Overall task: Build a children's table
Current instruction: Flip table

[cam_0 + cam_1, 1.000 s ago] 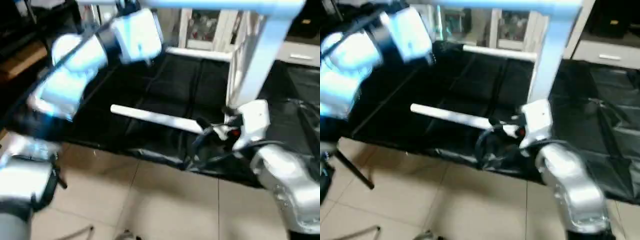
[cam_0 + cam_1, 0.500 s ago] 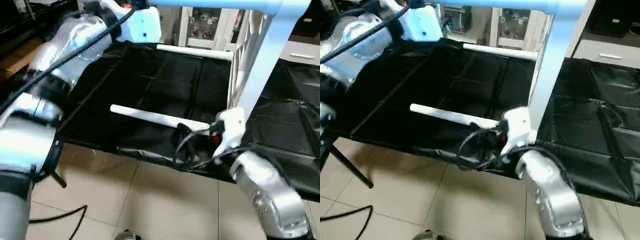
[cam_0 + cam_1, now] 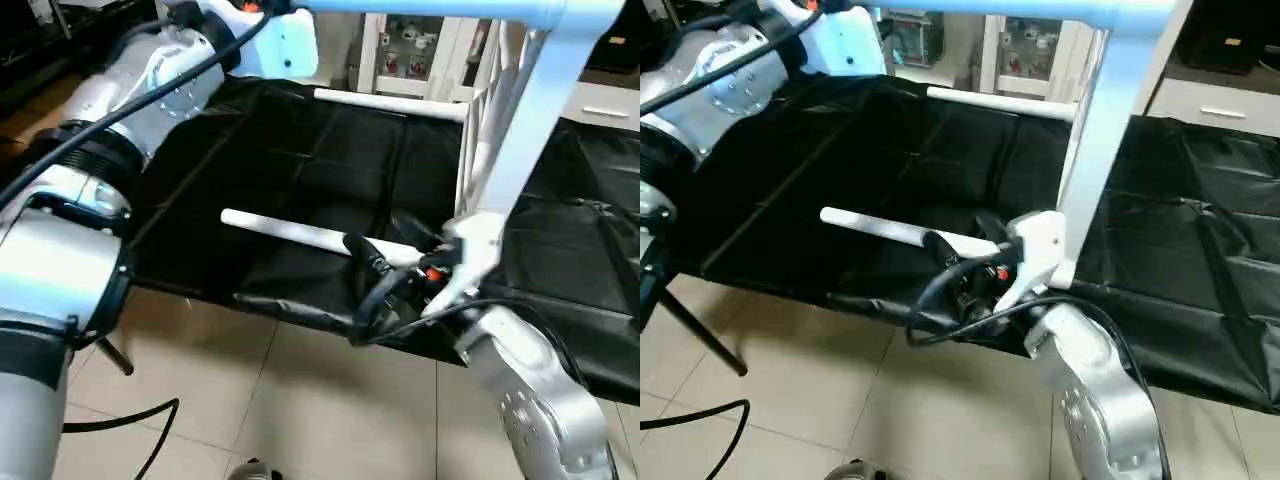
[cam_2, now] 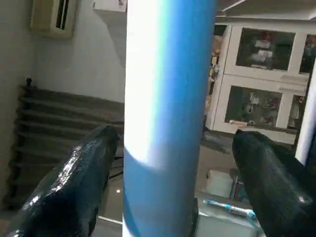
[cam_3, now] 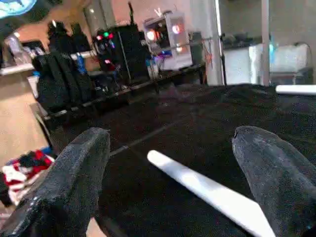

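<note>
You are reaching your right gripper [image 5: 168, 182], fingers spread, over the table frame's lower leg [image 3: 300, 233] lying on the black-covered bench [image 3: 300, 150]. It looks light, stiff and slippery; grip it mid-length. Your left gripper [image 4: 168, 163], fingers spread, is straddling a raised table leg [image 4: 168, 98].

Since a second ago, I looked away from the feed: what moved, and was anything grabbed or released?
The right gripper moved in over the near end of the frame's lower leg on the black mat, jaws open around it, not yet gripping. The left gripper moved to the upright leg and brackets it. Both lower legs, the second leg included, lie as before.
</note>
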Tool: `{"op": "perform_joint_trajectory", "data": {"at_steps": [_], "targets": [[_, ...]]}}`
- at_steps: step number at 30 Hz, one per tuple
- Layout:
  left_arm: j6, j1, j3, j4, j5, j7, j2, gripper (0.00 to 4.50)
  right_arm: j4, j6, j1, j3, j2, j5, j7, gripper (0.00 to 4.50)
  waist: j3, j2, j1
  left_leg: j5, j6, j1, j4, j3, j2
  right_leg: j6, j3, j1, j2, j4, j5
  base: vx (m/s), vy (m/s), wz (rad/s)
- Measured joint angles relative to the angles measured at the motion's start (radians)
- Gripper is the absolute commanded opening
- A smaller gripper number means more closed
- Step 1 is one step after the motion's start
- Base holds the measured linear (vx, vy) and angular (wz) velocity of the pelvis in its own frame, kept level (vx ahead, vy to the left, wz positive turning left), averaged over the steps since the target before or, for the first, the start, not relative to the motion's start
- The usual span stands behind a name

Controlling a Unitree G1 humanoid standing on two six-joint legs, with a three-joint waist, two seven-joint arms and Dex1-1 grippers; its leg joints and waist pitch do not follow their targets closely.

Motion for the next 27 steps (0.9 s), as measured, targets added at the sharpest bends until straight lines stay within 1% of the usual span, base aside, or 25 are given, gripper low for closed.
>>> {"op": "perform_joint_trajectory", "data": {"at_steps": [1, 2, 3, 9, 11, 14, 18, 20, 23, 24, 27], "targets": [[-0.002, 0.0, 0.0, 0.003, 0.0, 0.0, 0.001, 3.67, -0.004, -0.027, 0.009, -0.003, 0.004, 0.009, 0.015, 4.29, 0.0, 0.0, 0.0, 0.0, 0.0, 0.0, 0.0, 0.0, 0.0, 0.0, 0.0, 0.0, 0.0, 0.0, 0.0, 0.0, 0.0, 0.0], [-0.003, 0.0, 0.0, 0.004, 0.0, 0.0, 0.0, 3.67, -0.007, -0.046, 0.016, -0.003, 0.005, 0.01, 0.019, 4.29, 0.0, 0.0, 0.0, 0.0, 0.0, 0.0, 0.0, 0.0, 0.0, 0.0, 0.0, 0.0, 0.0, 0.0, 0.0, 0.0, 0.0, 0.0], [-0.006, -0.001, 0.0, 0.01, 0.0, 0.002, 0.001, 3.4, -0.011, -0.073, 0.023, -0.007, 0.006, 0.012, 0.025, 4.29, 0.0, 0.0, 0.0, 0.0, 0.0, 0.0, 0.0, 0.0, 0.0, 0.0, 0.0, 0.0, 0.0, 0.0, 0.0, 0.0, 0.0, 0.0], [-0.012, -0.006, 0.0, 0.043, 0.001, 0.021, 0.0, 2.93, -0.039, -0.161, 0.03, -0.018, 0.007, 0.009, 0.048, 4.29, 0.0, 0.0, -0.001, 0.0, 0.0, 0.0, 0.0, 0.0, 0.0, 0.0, 0.0, 0.0, 0.0, 0.0, 0.0, 0.0, 0.0, 0.0], [-0.012, -0.012, 0.001, 0.049, 0.001, 0.023, -0.001, 2.86, -0.039, -0.167, 0.034, -0.018, 0.006, 0.008, 0.052, 4.29, 0.0, 0.0, -0.001, 0.0, 0.0, 0.0, 0.0, 0.0, 0.0, 0.0, 0.0, 0.0, 0.0, 0.0, 0.0, 0.0, 0.0, 0.0], [-0.011, -0.019, 0.002, 0.055, 0.0, 0.023, -0.003, 2.54, -0.036, -0.179, 0.035, -0.018, 0.006, 0.007, 0.052, 4.29, 0.0, 0.0, -0.001, 0.0, 0.0, 0.0, 0.0, 0.0, 0.0, 0.0, 0.0, 0.0, 0.0, 0.0, 0.0, 0.0, 0.0, 0.0], [-0.006, -0.02, 0.01, 0.061, -0.01, 0.023, -0.004, 2.27, -0.02, -0.195, 0.035, -0.022, 0.006, -0.002, 0.048, 4.29, 0.0, 0.0, -0.001, 0.0, 0.0, 0.0, 0.0, 0.0, 0.0, 0.0, 0.0, 0.0, 0.0, 0.0, 0.0, 0.0, 0.0, 0.0], [-0.001, -0.023, 0.011, 0.064, -0.011, 0.023, -0.005, 2.01, -0.013, -0.201, 0.035, -0.026, 0.005, -0.01, 0.044, 4.29, 0.0, 0.0, -0.002, 0.0, 0.0, 0.0, 0.0, 0.0, 0.0, 0.0, 0.0, 0.0, 0.0, 0.0, 0.0, 0.0, 0.0, 0.0], [0.004, -0.027, 0.012, 0.071, -0.012, 0.019, -0.006, 1.95, 0.001, -0.202, 0.035, -0.031, 0.002, -0.015, 0.035, 4.29, 0.0, 0.0, -0.002, 0.0, 0.0, 0.0, 0.0, 0.0, 0.0, 0.0, 0.0, 0.0, 0.0, 0.0, 0.0, 0.0, 0.0, 0.0], [0.01, -0.029, 0.017, 0.072, -0.022, 0.008, -0.008, 1.77, 0.013, -0.202, 0.035, -0.034, 0.0, -0.022, 0.024, 4.29, 0.0, 0.0, -0.001, 0.0, 0.0, 0.0, 0.0, 0.0, 0.0, 0.0, 0.0, 0.0, 0.0, 0.0, 0.0, 0.0, 0.0, 0.0], [0.024, -0.029, 0.033, 0.074, -0.034, -0.016, -0.01, 1.71, 0.024, -0.198, 0.035, -0.036, -0.003, -0.035, 0.006, 4.29, 0.0, 0.001, -0.001, 0.0, 0.0, 0.0, 0.0, 0.0, 0.0, 0.0, 0.0, 0.0, 0.0, 0.0, 0.0, 0.0, 0.0, 0.0]]}}
